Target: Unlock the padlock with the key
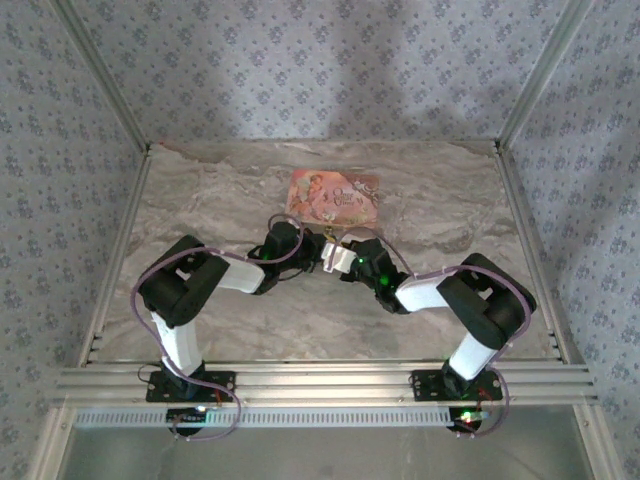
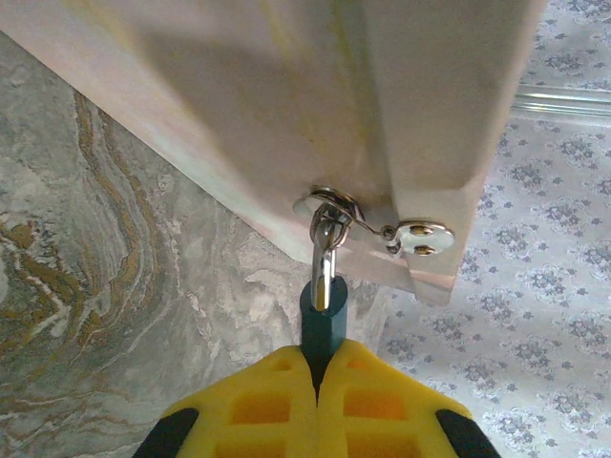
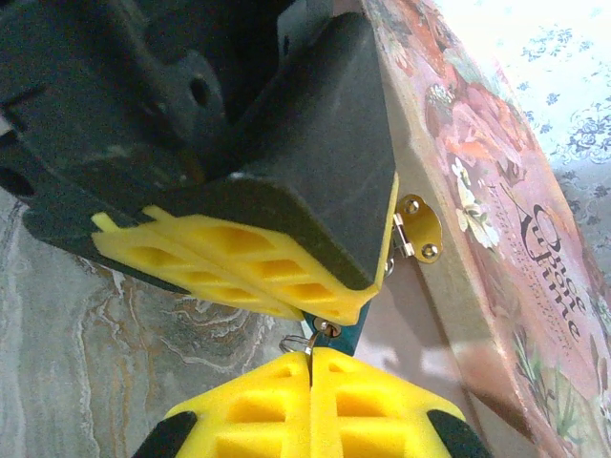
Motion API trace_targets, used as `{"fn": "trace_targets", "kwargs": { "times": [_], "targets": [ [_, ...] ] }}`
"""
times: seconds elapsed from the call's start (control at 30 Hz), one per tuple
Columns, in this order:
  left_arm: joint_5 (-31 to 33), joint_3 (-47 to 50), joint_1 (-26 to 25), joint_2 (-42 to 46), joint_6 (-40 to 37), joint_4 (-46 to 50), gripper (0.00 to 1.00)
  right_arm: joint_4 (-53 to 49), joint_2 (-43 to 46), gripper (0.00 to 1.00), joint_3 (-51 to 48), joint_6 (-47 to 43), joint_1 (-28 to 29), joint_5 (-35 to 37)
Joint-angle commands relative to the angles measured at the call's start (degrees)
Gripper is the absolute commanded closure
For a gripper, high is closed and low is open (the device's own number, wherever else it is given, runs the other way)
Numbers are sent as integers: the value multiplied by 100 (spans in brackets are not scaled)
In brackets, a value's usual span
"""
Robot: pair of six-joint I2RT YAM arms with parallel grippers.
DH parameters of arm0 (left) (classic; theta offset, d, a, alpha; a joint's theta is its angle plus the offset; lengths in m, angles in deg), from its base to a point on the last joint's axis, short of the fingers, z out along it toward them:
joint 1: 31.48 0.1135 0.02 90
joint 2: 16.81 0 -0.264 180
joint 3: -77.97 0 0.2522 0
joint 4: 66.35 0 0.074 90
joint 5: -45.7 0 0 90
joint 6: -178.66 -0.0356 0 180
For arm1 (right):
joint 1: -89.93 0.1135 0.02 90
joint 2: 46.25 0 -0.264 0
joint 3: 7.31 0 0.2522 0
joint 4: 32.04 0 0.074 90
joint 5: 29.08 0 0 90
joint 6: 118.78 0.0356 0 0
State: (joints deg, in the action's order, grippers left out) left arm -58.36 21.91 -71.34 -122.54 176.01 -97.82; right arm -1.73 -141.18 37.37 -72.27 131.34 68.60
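Observation:
A teal padlock (image 2: 323, 320) hangs by its silver shackle (image 2: 326, 250) from the hasp (image 2: 423, 237) of a floral box (image 1: 333, 196). My left gripper (image 2: 317, 370) is shut on the padlock's body. From the right wrist, the padlock (image 3: 347, 333) shows as a teal sliver under the left gripper's yellow fingers (image 3: 239, 267). The key (image 3: 322, 334) sticks out of the padlock's underside with a small wire ring (image 3: 296, 342) on it. My right gripper (image 3: 310, 361) is shut on the key. Both grippers meet at the box's near edge (image 1: 335, 252).
The box stands on the marbled table (image 1: 250, 320), its floral lid (image 3: 506, 210) running up the right of the right wrist view. Aluminium frame posts (image 1: 525, 95) and patterned walls bound the table. Both arms crowd the middle; open table lies left and right.

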Motion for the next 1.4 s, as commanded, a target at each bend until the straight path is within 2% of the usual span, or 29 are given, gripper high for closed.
{"fn": "trace_targets", "kwargs": {
  "times": [0.0,0.2,0.67,0.97,1.37],
  "targets": [
    [-237,-85,-70,149,35,-196,100,431,-64,100,107,250,-36,261],
    [-243,-84,-70,154,46,-223,100,457,2,100,168,904,-80,109],
    [-233,-74,-80,132,42,-196,100,1090,-189,100,-11,3298,-611,-717],
    [-204,-82,-84,125,-6,-157,100,1165,-301,100,-111,3728,-662,-820],
    [-63,19,-80,252,-200,97,69,1367,-514,100,-326,4797,-687,-947]
  ]
}}
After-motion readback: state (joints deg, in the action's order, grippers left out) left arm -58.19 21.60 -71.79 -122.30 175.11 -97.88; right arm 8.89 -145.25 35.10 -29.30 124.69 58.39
